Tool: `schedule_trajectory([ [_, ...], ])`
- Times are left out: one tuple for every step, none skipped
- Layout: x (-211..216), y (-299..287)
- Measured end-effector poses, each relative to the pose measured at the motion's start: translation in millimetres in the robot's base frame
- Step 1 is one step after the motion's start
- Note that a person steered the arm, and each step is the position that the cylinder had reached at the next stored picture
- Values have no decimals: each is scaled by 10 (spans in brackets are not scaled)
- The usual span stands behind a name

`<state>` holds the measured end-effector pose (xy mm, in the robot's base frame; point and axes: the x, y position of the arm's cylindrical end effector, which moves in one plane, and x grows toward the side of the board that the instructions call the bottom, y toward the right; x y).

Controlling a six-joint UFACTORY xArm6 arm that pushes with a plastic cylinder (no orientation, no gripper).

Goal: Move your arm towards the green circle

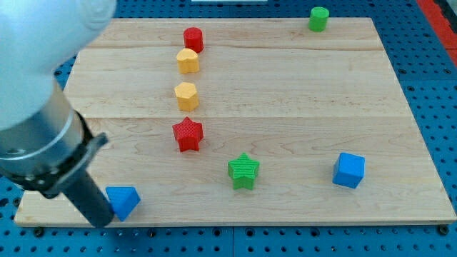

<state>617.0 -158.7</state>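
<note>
Dark rod's tip [102, 223] down at the wooden table's [300, 107] bottom-left corner, touching or just beside a blue triangular block [123, 201] on its left. No fingers on the rod, so nothing open, closed or gripping. Green round cylinder block [318, 18] far off near the top-right corner. Elsewhere:

- red cylinder [193, 38], yellow heart-like block [188, 61], yellow hexagon [186, 96] and red star [188, 134] in a column left of centre
- green star [243, 170] near the bottom edge
- blue cube [349, 170] toward the bottom-right

Wooden board [300, 93] carries eight blocks (red, yellow, green, blue), mostly left of centre
</note>
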Motion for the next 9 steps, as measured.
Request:
schedule_trajectory([
  [-2, 342],
  [-36, 370],
  [-180, 291],
  [-304, 92],
  [-387, -307],
  [-1221, -242],
  [-2338, -192],
  [-3458, -88],
  [-4068, 534],
])
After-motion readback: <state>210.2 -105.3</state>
